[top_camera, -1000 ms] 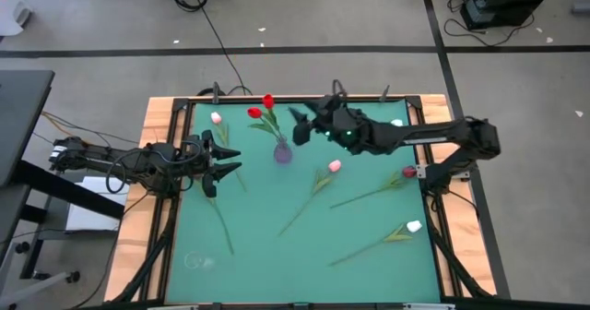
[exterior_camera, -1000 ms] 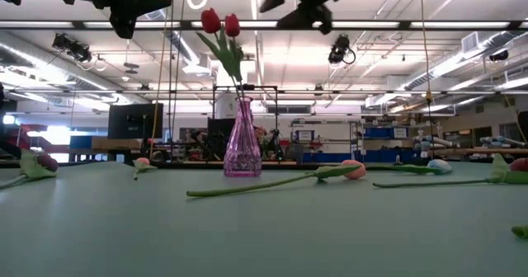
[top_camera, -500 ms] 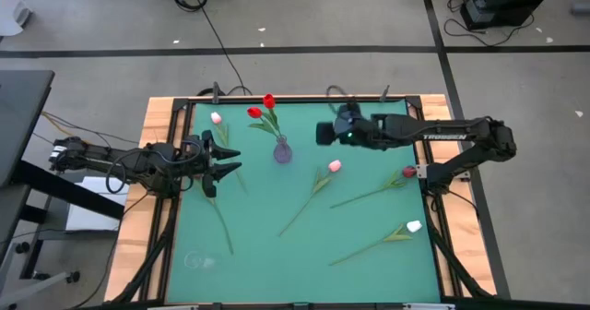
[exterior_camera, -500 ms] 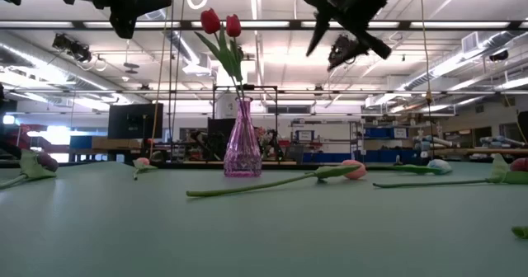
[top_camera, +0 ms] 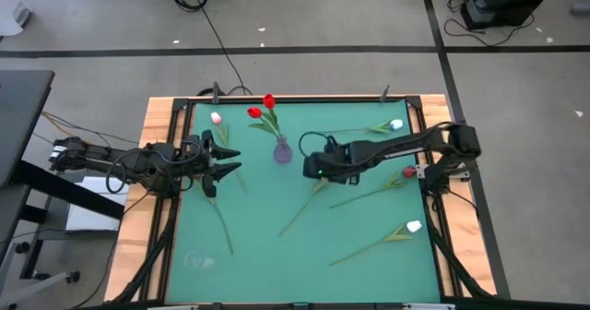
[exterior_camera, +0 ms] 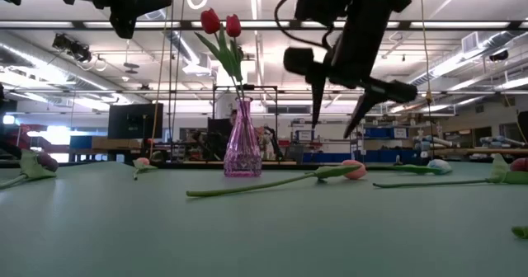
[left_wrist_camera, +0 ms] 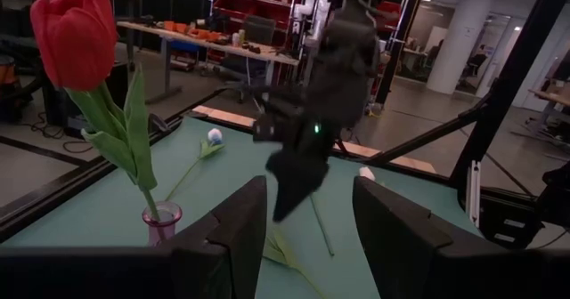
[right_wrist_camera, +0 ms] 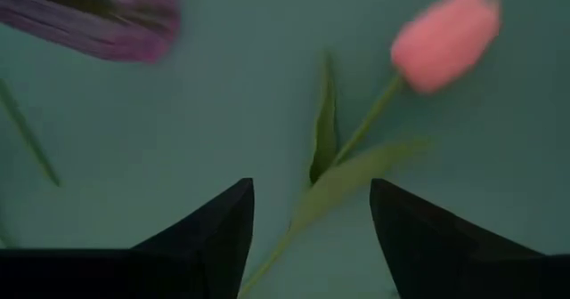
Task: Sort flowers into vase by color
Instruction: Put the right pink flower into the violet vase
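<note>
A purple glass vase (top_camera: 282, 149) stands near the table's far edge and holds two red tulips (top_camera: 262, 108). A pink tulip lies flat right of the vase, its head (right_wrist_camera: 445, 36) and stem (top_camera: 300, 208) on the mat. My right gripper (exterior_camera: 332, 129) hangs open above that tulip's stem (right_wrist_camera: 356, 134), fingers pointing down and apart from it. In the high view the right gripper (top_camera: 313, 167) covers the pink head. My left gripper (top_camera: 226, 160) waits open at the table's left side.
Other tulips lie flat on the green mat: a pink one (top_camera: 216, 118) far left, a white one (top_camera: 396, 124) far right, a dark red one (top_camera: 408, 172) at the right edge, a white one (top_camera: 414, 226) near right. A stem (top_camera: 221, 222) lies near the left gripper.
My right gripper has swung from beside the vase at the far edge toward the near side and come down. It has tipped from level to pointing down over the pink tulip. The arm's move has uncovered the white tulip at the far right.
</note>
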### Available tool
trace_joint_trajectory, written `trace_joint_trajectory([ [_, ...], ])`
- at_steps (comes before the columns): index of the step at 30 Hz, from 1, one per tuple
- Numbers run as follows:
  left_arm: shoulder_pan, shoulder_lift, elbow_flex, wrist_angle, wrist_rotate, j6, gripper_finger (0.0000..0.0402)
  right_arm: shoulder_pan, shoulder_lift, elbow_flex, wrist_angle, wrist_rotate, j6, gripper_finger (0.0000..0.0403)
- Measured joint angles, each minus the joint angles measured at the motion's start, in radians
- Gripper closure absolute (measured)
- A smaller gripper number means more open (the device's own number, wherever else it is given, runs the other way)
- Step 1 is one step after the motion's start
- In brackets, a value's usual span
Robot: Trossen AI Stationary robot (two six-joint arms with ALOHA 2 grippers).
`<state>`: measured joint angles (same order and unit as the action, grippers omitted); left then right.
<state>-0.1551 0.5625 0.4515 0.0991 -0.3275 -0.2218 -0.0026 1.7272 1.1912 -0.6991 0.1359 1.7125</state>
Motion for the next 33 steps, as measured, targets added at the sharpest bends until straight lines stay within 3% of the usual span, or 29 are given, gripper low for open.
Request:
trace_joint_trajectory([
  [10, 0.000, 0.000, 0.000, 0.001, 0.000, 0.000, 0.0228, -0.007, 0.167, 0.000, 0.046, -0.038, 0.190, 0.0198],
  [17, 0.000, 0.000, 0.000, 0.001, 0.000, 0.000, 0.0228, -0.019, 0.197, 0.004, 0.075, -0.038, 0.236, 0.0222],
  [21, 0.000, 0.000, 0.000, 0.001, 0.000, 0.000, 0.0228, -0.021, 0.199, 0.004, 0.049, -0.021, 0.242, 0.0263],
  [28, 0.000, 0.000, 0.000, 0.001, 0.000, 0.000, 0.0228, -0.022, 0.193, 0.000, 0.058, 0.028, 0.212, 0.0380],
  [33, 0.000, 0.000, 0.000, 0.001, 0.000, 0.000, 0.0228, -0.011, 0.139, -0.002, 0.075, 0.112, 0.195, 0.0381],
])
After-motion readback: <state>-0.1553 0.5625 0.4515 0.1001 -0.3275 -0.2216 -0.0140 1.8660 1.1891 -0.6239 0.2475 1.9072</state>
